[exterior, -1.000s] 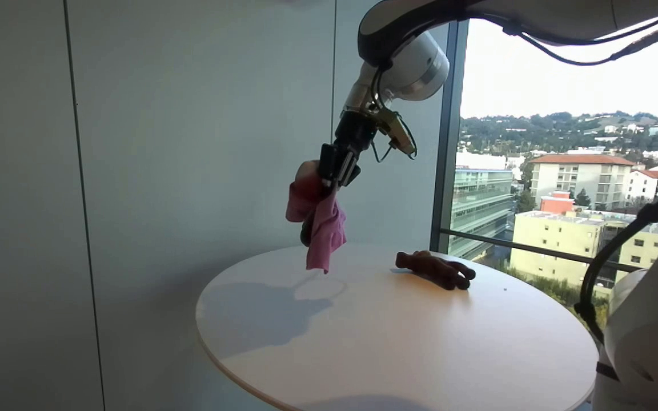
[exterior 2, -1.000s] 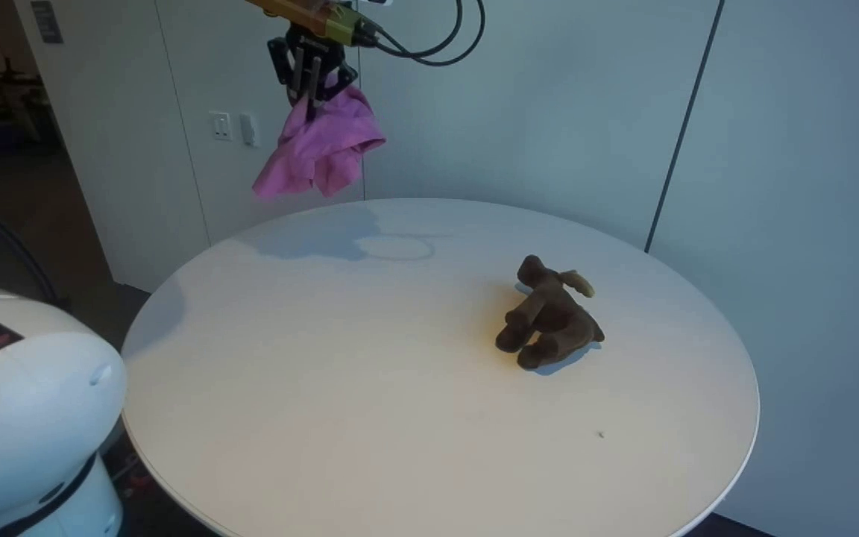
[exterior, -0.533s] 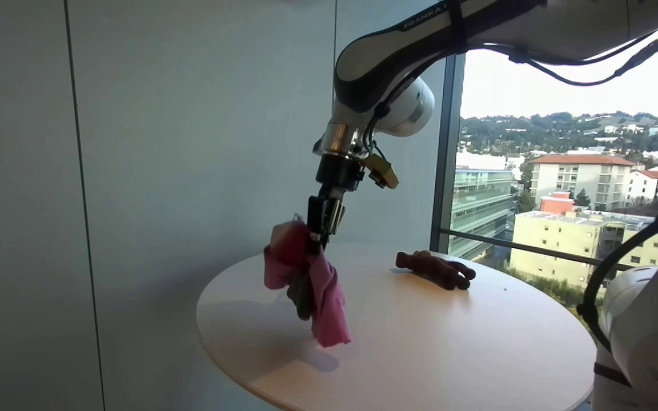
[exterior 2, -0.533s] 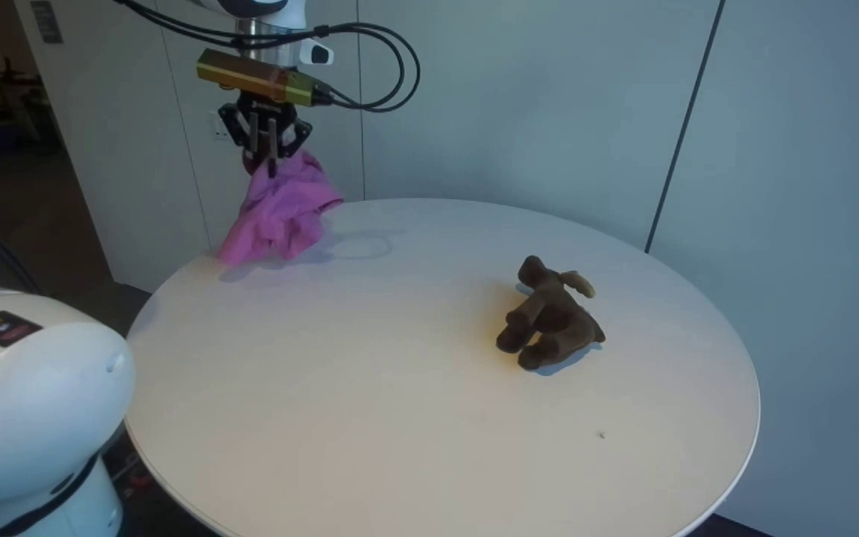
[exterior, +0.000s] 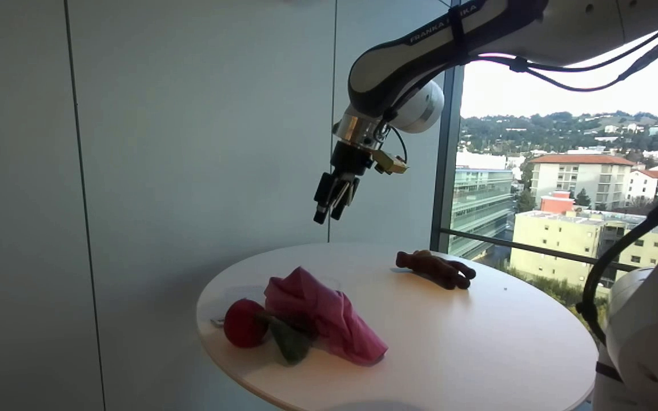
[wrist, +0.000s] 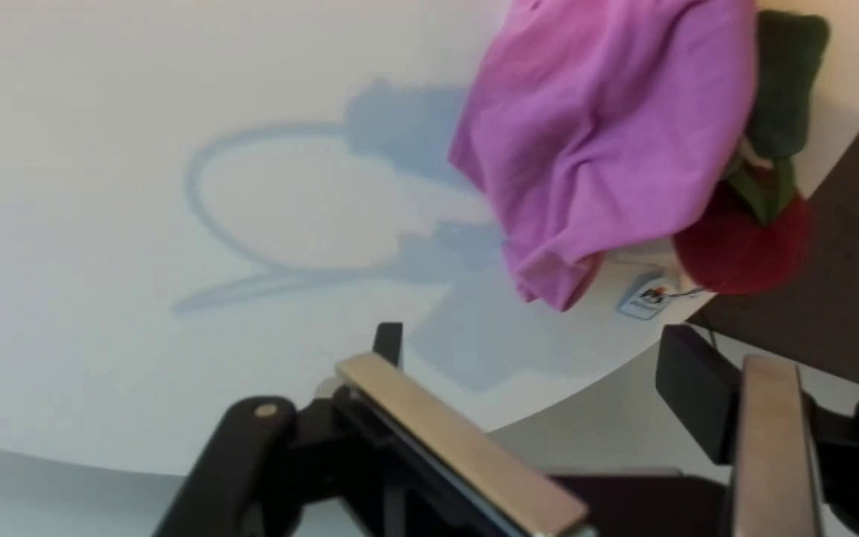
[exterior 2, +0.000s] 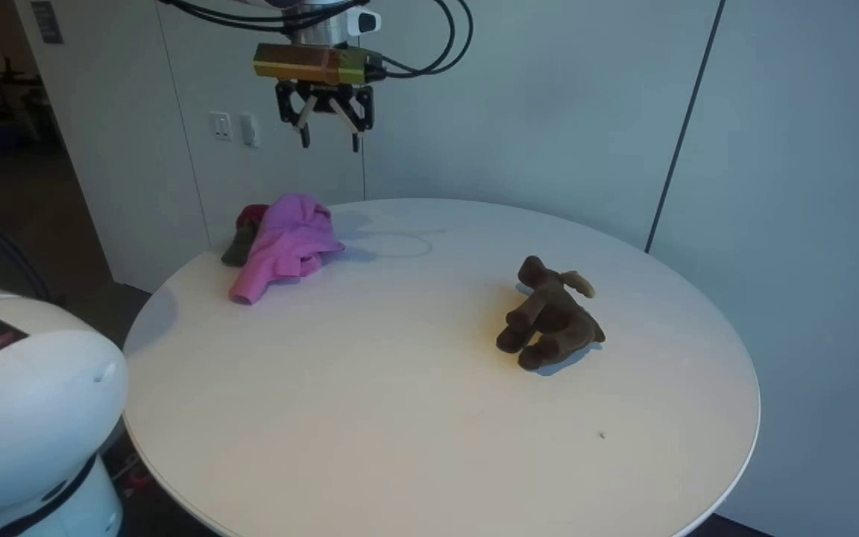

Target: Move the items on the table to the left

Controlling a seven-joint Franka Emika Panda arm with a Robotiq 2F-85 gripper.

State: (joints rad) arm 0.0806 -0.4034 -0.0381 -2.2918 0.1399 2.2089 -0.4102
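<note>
While the pincer (exterior 2: 330, 144) hangs above the counter (exterior 2: 400, 418), spread and empty, pink cloth (exterior 2: 294, 235) lies against or partly over a red-and-green item (exterior: 249, 324) near the counter's edge. Brown plush (exterior 2: 552, 309) well apart, to the right in both exterior views; likely next up. Risk: plush set down too close could nudge the red-and-green item off.

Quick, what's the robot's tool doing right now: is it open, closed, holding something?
Tool: open and holding nothing; the pink cloth lies on the table, out of its grip.
</note>
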